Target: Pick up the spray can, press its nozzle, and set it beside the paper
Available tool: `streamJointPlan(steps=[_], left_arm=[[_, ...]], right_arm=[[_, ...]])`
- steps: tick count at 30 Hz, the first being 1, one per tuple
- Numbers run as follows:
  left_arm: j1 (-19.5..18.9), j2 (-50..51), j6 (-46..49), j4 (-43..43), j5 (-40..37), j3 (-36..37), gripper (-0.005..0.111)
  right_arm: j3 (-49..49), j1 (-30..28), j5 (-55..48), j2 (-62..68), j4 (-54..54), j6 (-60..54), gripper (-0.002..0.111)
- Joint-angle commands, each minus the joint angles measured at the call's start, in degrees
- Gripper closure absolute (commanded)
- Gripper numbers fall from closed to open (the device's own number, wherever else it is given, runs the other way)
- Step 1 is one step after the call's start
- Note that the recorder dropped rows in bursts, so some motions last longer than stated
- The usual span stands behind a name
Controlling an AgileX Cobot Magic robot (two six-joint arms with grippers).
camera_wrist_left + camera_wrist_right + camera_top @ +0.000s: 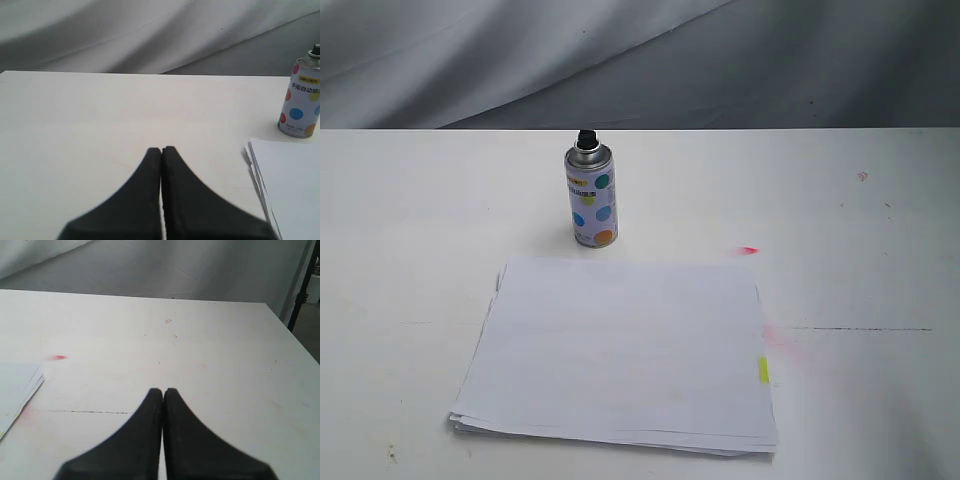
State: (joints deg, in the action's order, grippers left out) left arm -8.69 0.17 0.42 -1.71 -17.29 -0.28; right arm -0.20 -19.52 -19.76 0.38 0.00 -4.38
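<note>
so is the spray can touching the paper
Apart: the exterior view shows a strip of bare table between the spray can and the paper.

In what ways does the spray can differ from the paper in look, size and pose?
The spray can stands upright; the paper lies flat. The spray can is silver-white with coloured dots and a black nozzle; the paper is plain white with a small yellow tab. The spray can is narrow; the paper is far wider. Both rest on the white table.

I see the spray can (591, 196), silver-white with coloured dots, standing upright with its black nozzle (586, 137) on top. It is near the flat white paper (620, 345), at about 12 o'clock from it.
</note>
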Motion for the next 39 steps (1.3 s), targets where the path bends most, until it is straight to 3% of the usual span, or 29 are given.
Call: streamJointPlan(steps=[1, 18, 24, 31, 39], left_arm=[[0.27, -0.17, 0.0, -0.19, 0.61, 0.28, 0.106], [0.27, -0.17, 0.13, 0.09, 1.81, 0.28, 0.106], [0.27, -0.17, 0.03, 0.15, 11.12, 0.28, 0.106], [0.27, -0.17, 0.03, 0.15, 29.87, 0.28, 0.106], [0.27, -0.17, 0.03, 0.15, 34.15, 0.28, 0.106]], right_arm=[[0.2, -0.45, 0.21, -0.38, -0.43, 0.15, 0.108], [0.2, -0.45, 0.21, -0.38, -0.43, 0.15, 0.108], [0.2, -0.45, 0.21, -0.38, -0.43, 0.15, 0.108], [0.2, -0.45, 0.21, -0.38, -0.33, 0.15, 0.108], [0.2, -0.45, 0.21, -0.38, -0.33, 0.15, 0.108]])
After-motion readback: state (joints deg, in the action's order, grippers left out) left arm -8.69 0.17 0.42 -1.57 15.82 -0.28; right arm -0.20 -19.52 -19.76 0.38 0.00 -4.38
